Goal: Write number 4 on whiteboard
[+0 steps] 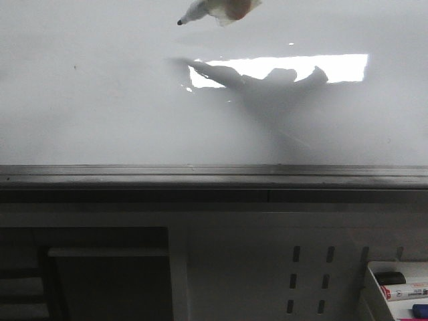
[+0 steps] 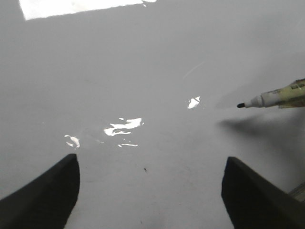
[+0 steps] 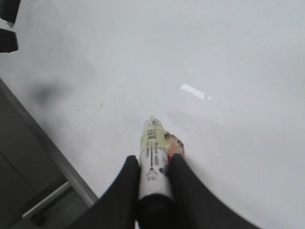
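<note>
Marker over blank board, no 4 visible yet.
Right gripper (image 3: 155, 164) pinches the marker (image 3: 153, 157) between both fingers, tip (image 1: 180, 23) off the whiteboard (image 1: 100, 100) surface, shadow below it. Left gripper (image 2: 150, 188) spread wide, holding nothing, above the board. Grey ledge (image 1: 200, 175) along the board's near edge; more markers in the tray (image 1: 374, 294), lower right.

Dim; glare patch on whiteboard (image 1: 100, 100), soft shadows.
</note>
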